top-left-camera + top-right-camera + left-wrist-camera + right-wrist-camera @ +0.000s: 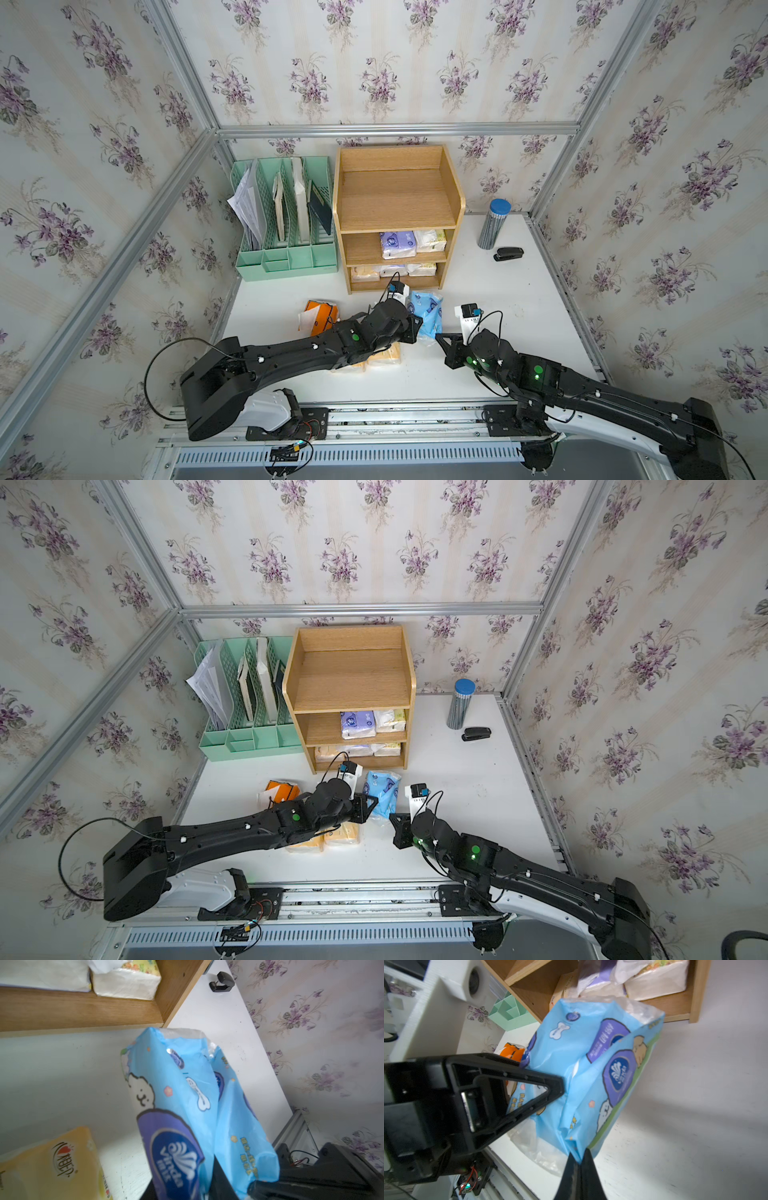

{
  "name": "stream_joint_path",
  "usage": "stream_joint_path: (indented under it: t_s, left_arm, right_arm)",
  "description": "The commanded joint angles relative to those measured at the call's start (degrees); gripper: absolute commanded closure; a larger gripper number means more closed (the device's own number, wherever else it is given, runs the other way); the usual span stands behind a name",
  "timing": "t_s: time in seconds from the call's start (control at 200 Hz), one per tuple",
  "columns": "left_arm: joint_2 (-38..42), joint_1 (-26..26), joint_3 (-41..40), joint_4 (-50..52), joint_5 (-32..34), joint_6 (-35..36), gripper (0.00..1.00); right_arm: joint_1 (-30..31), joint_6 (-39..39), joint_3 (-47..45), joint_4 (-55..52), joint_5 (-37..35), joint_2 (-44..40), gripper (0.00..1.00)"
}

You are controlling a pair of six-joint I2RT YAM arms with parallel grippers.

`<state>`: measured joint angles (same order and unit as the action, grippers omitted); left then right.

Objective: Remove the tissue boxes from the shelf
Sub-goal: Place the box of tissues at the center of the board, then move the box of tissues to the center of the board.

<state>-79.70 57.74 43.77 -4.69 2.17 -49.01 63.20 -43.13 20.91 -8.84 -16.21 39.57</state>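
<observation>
The light blue tissue pack [426,311] [591,1059] hangs tilted just in front of the wooden shelf [399,199]. My right gripper [440,338] [579,1159] is shut on its near corner. My left gripper [413,328] [239,1188] has the pack's other end between its fingers; whether they still press on it I cannot tell. A purple pack [397,244] and a white-yellow one [431,240] lie on the middle tier. Three pale packs [365,273] fill the bottom tier. An orange pack [320,316] and two cream-yellow packs [384,357] lie on the table, partly under my left arm.
A mint green file organizer [286,232] stands against the shelf's left side. A blue-capped striped cylinder [494,224] and a black stapler [508,253] sit at the back right. Aluminium frame rails [374,415] run along the table's front edge.
</observation>
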Motion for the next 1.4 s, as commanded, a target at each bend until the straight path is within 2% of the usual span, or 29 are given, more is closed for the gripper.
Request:
stream_joint_path:
  t_s: [0.0,0.175,0.215,0.245,0.29,0.345,0.39,0.52,0.625,0.73,0.824,0.894,1.104,1.209,1.394]
  left_arm:
    - [-2.68,-0.08,0.00,-0.54,4.33,-1.25,0.66]
    - [-8.24,-0.09,0.11,-2.24,4.10,-3.12,0.57]
    - [-8.13,-0.08,-0.13,-2.66,4.30,-3.37,0.47]
    - [-7.71,-0.08,-0.02,-2.38,4.53,-3.18,0.33]
    - [-6.29,-0.14,0.92,-0.31,4.98,-2.26,0.17]
    - [-4.20,-0.08,3.62,4.50,5.82,-0.24,0.06]
    - [-2.26,-0.12,6.35,9.03,6.64,1.44,0.00]
    - [5.15,-0.25,12.03,19.93,11.29,5.42,0.01]
    - [11.93,-1.83,11.31,23.84,14.10,7.02,0.01]
    - [18.84,-4.89,6.89,24.75,14.23,8.82,0.01]
    - [24.85,-8.14,3.11,28.11,14.18,8.78,0.01]
    - [29.86,-10.75,0.37,30.55,13.86,8.85,0.01]
    - [45.66,-17.82,-6.57,37.46,15.62,10.14,0.01]
    - [52.24,-21.14,-8.78,39.02,14.82,11.72,0.01]
    - [54.76,-24.34,-8.71,40.29,13.99,14.49,0.01]
  right_arm:
    - [-0.01,-0.16,-3.08,-0.94,-2.35,-0.14,0.95]
    - [0.00,-1.25,-8.97,3.95,-1.63,2.07,0.94]
    - [-0.01,-1.50,-9.68,4.29,-1.74,2.26,0.91]
    - [-0.01,-1.58,-9.82,3.99,-1.91,2.20,0.86]
    - [-0.01,-2.10,-9.37,2.70,-2.65,1.71,0.75]
    - [-0.01,-2.49,-8.05,-0.10,-3.65,0.57,0.58]
    - [-0.01,-2.40,-6.56,-2.45,-4.36,-0.81,0.49]
    - [-0.09,-2.38,-0.68,-10.22,-7.83,-5.25,0.31]
    - [-1.93,-1.87,3.80,-13.65,-8.66,-6.65,0.25]
    - [-10.18,0.33,5.69,-12.24,-1.02,-3.44,0.27]
    - [-21.43,2.70,4.00,-6.97,13.07,2.27,0.35]
    - [-24.96,2.76,2.55,-2.18,18.61,6.80,0.39]
    - [-24.89,-0.41,-0.25,11.02,25.64,17.51,0.47]
    - [-23.51,-3.52,-1.80,17.13,25.87,20.55,0.48]
    - [-16.79,-6.59,-0.08,22.29,21.94,28.30,0.49]
